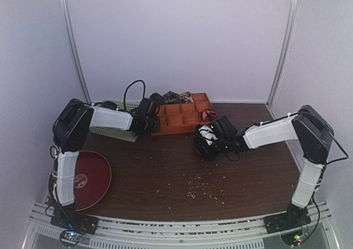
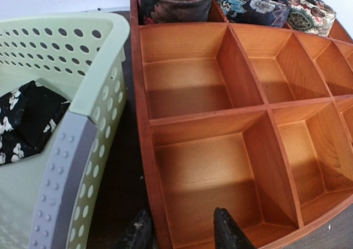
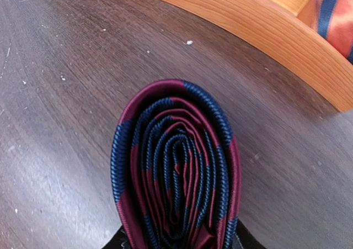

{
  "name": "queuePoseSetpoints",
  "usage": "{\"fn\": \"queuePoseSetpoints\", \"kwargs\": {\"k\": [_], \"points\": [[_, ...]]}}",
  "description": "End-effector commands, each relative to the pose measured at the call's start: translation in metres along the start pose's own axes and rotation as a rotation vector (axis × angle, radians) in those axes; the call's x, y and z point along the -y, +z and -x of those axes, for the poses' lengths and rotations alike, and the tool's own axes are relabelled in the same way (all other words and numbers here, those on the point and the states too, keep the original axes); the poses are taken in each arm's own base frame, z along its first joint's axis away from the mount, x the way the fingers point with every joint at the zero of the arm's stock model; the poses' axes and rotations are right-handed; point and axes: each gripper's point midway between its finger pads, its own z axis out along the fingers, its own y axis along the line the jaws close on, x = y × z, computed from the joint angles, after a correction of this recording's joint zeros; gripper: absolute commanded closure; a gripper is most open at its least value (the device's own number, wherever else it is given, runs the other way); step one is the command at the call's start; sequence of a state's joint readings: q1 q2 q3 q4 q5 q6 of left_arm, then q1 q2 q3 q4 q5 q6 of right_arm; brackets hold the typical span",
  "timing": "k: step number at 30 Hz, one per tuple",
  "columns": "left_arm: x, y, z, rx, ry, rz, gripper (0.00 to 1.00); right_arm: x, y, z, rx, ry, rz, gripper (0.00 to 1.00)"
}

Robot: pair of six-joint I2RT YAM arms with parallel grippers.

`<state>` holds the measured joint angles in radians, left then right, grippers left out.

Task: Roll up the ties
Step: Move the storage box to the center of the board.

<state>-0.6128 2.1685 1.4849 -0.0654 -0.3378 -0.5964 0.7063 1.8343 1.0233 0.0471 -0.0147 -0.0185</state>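
Tie coil [image 3: 175, 166], maroon-navy striped, clamped in right jaws beside tray [image 3: 248, 17]; left jaws part-open, empty, astride tray's side wall.

Ribbed woven cloth on the rolled tie [image 3: 174, 166], maroon and navy with a faint sheen. The tray [image 2: 265, 102] is smooth orange wood with a satin finish. The basket [image 2: 105, 78] is pale green plastic, matt and perforated. The table [image 3: 55, 94] shows dark, matt wood grain, lightly speckled.
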Motion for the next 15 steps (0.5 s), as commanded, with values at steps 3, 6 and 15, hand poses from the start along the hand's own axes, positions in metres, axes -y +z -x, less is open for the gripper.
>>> {"fn": "queuePoseSetpoints", "kwargs": {"k": [3,6,15], "points": [[0.004,0.011,0.002,0.009,-0.023,-0.023,0.72,0.016,-0.024,-0.001,0.021,0.043,-0.076,0.58],[0.008,0.01,-0.001,-0.004,-0.026,-0.049,0.89,0.02,-0.031,-0.001,0.032,0.058,-0.097,0.59],[0.039,-0.023,-0.024,-0.048,-0.041,-0.156,0.97,0.035,-0.078,0.033,0.151,0.112,-0.156,0.58]]}}
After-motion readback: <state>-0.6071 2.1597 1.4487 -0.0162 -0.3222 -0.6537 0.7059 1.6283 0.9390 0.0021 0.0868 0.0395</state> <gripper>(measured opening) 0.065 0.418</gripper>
